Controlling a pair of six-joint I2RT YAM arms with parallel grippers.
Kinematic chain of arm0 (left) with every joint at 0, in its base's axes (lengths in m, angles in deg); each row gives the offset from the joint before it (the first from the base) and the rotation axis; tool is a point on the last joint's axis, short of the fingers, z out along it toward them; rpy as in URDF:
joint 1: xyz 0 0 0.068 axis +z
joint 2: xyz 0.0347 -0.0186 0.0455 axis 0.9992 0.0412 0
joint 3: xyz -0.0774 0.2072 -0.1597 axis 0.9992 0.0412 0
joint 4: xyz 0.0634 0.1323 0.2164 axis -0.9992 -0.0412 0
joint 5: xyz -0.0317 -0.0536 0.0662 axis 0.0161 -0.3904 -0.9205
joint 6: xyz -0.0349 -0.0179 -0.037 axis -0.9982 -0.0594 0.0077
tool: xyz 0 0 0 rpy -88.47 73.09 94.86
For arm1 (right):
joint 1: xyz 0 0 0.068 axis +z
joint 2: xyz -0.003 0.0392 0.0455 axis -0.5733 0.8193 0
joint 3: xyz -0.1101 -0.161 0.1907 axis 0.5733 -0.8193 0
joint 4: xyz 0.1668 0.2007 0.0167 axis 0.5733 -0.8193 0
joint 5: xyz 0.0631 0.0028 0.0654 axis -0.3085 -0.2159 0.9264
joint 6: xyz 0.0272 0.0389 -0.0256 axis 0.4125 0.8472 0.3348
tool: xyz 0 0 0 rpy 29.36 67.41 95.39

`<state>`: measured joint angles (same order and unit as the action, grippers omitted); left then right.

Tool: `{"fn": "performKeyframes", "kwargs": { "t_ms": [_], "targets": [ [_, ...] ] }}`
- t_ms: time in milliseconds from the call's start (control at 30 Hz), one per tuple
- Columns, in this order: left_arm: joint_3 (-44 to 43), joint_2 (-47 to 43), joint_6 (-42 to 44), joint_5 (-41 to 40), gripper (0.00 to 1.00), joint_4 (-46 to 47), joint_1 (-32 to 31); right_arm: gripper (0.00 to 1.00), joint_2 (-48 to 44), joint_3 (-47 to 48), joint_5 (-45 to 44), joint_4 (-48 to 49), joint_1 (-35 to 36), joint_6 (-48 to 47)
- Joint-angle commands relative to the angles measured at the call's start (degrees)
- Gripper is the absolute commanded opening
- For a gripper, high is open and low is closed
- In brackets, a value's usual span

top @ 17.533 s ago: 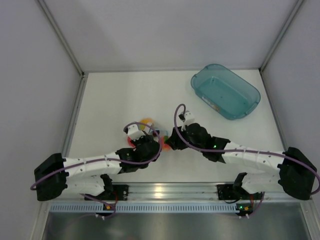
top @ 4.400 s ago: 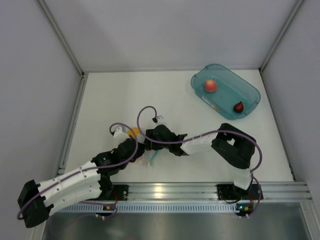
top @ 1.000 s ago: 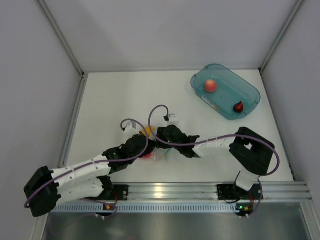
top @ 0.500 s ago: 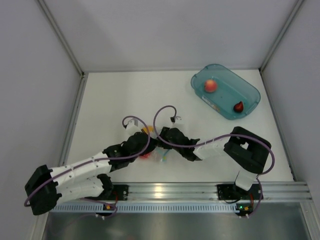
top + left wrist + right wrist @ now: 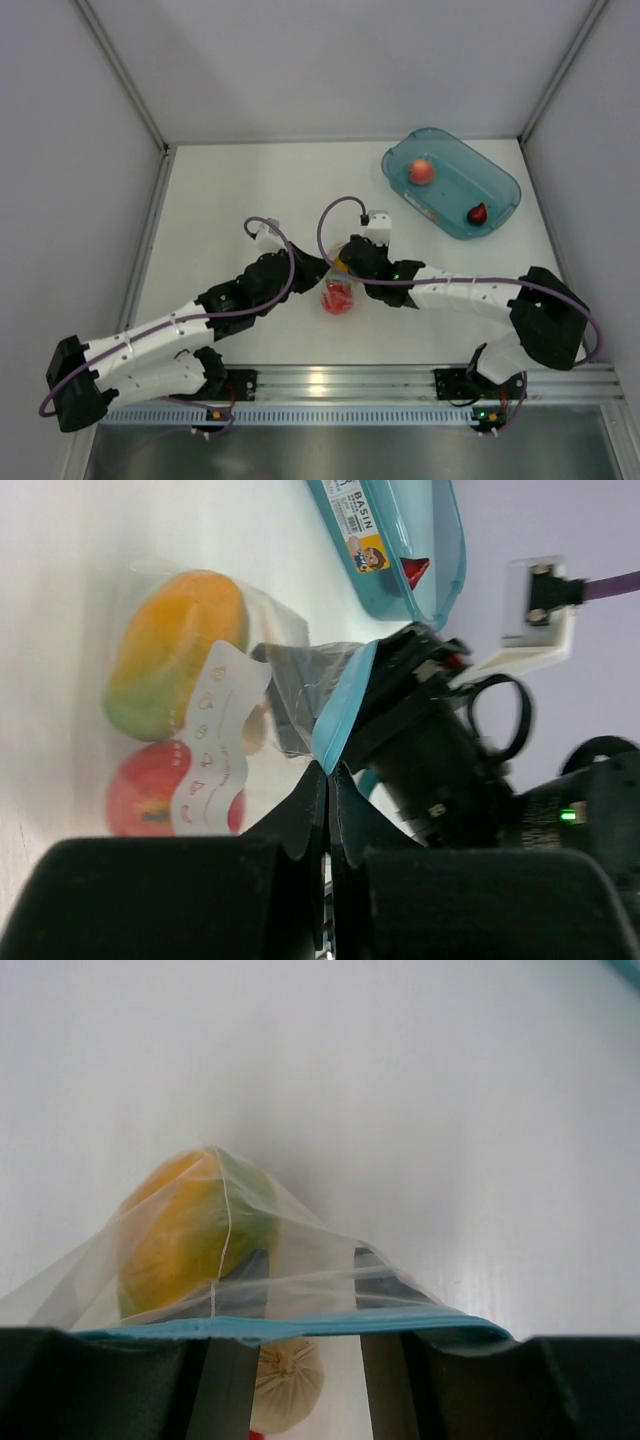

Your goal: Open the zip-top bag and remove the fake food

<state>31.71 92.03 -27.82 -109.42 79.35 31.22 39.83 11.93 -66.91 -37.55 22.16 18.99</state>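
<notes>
Near the front of the white surface (image 5: 230,190), we see the left hand (image 5: 327,770) pinched tight on the zip-top bag (image 5: 230,710) at its teal edge. Just beside it, the right hand (image 5: 310,1255) has its fingers apart, seen through the bag's clear film. A mango (image 5: 185,1230) and a tomato (image 5: 150,790) sit inside the bag. Farther back right, a teal tub (image 5: 495,190) holds a peach ball (image 5: 421,171) and a dark red piece (image 5: 478,213).

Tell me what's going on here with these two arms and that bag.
Two robot arms are emptying a bag of toy fruit. The left arm has its jaws shut on the bag's teal zip edge, while the right arm has its jaws open inside its mouth. A mango and a tomato are in the bag; a peach ball and a dark red piece lie in the tub.
</notes>
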Motion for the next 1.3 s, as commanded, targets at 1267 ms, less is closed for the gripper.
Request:
{"fn": "performKeyframes", "kwargs": {
  "t_ms": [1267],
  "targets": [
    [4.2, 10.8, -3.1, -18.3, 0.0, 0.8, -10.9, 0.55, -15.0, 4.2, 23.5, -34.0, -1.6, -8.7]
  ]
}}
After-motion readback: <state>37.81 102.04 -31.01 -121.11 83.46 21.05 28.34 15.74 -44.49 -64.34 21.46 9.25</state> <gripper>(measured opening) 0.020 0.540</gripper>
